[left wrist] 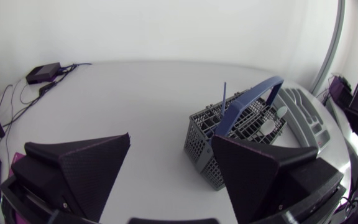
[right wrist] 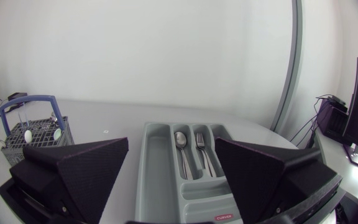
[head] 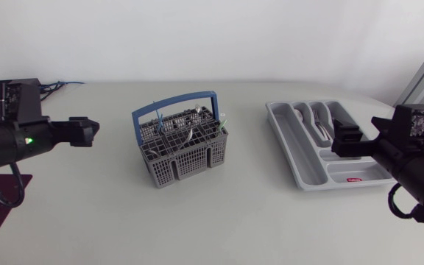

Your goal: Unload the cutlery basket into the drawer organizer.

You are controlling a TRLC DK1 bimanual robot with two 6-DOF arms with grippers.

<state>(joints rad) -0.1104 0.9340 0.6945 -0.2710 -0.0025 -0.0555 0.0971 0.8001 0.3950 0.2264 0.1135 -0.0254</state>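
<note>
One basket [head: 186, 163], one organizer [head: 300, 151], two arms [head: 20, 138] [head: 411, 151]

Grey plastic mesh basket [head: 181, 147]; smooth grey plastic organizer [head: 300, 158]; shiny metal spoon [right wrist: 180, 140].

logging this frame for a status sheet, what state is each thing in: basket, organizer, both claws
cutlery basket: upright, handle raised, cutlery inside
drawer organizer: lying flat, partly filled
spoon: lying in an organizer slot
fork: lying in the slot beside the spoon
left claw: open, empty, short of the basket
right claw: open, empty, above the organizer
</note>
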